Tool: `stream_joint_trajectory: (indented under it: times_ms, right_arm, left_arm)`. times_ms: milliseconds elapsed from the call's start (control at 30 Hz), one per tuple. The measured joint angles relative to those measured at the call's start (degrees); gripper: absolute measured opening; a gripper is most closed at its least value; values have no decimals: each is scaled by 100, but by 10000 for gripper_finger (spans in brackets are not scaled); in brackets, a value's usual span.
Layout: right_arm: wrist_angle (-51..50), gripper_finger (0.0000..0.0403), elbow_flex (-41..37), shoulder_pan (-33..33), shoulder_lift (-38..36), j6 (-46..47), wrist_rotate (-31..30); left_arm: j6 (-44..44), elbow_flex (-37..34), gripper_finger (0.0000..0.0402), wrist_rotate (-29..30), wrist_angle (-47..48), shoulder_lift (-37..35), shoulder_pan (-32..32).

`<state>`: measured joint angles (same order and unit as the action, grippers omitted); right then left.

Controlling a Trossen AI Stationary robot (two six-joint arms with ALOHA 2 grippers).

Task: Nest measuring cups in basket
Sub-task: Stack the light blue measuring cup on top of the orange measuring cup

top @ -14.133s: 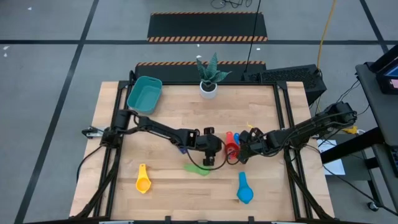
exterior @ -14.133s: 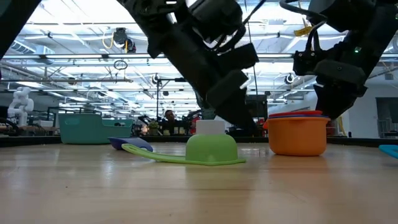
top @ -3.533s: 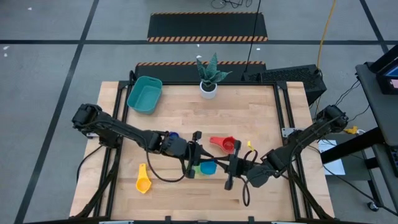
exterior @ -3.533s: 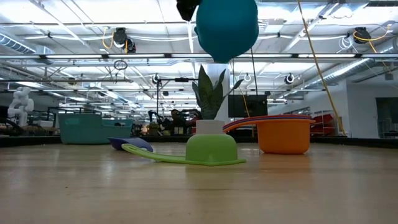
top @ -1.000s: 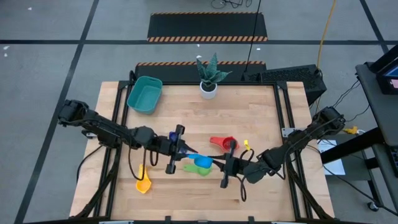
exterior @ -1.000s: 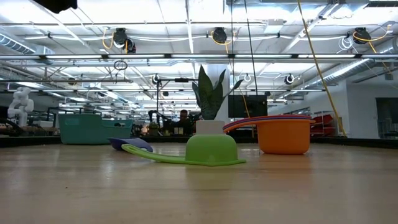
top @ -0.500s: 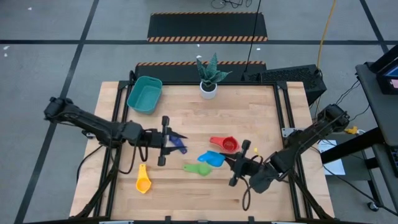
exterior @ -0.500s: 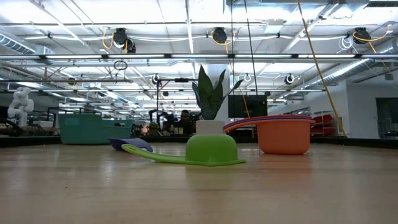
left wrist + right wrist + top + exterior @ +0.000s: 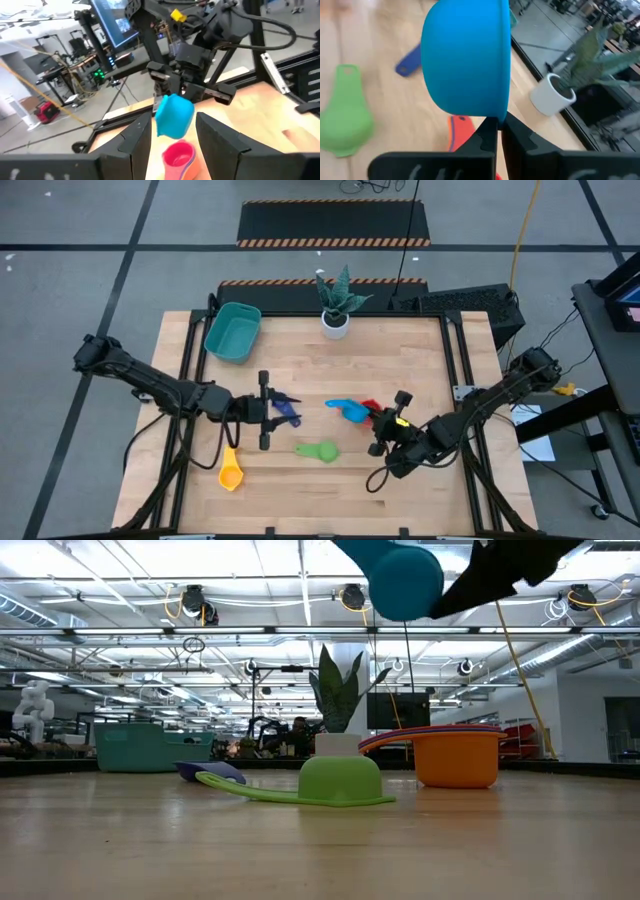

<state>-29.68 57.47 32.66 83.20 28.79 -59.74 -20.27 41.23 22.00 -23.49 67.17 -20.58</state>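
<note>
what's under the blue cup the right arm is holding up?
The stack of orange cup with red cup nested in it sits roughly below the lifted blue cup. The stack's lower cups are hidden.

The tabletop is pale blond wood with a black frame. On it sit a lime-green cup, a yellow one, a dark blue one and a red-and-orange stack. A bright light-blue cup hangs aloft. The basket is teal, the plant pot white under green leaves.
</note>
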Motion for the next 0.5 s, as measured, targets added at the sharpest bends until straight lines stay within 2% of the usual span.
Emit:
stream_joint_trajectory:
  times_ms: [100,267,500]
  right_arm:
    - [-290,0,-1,-41,38,188,19]
    - [-643,0,-4,-125,76,458,385]
    - [-575,0,-7,-301,74,503,608]
  left_arm:
    - [6,0,159,108,7,12,5]
    - [84,0,159,108,87,10,3]
    - [-93,0,168,110,251,191,23]
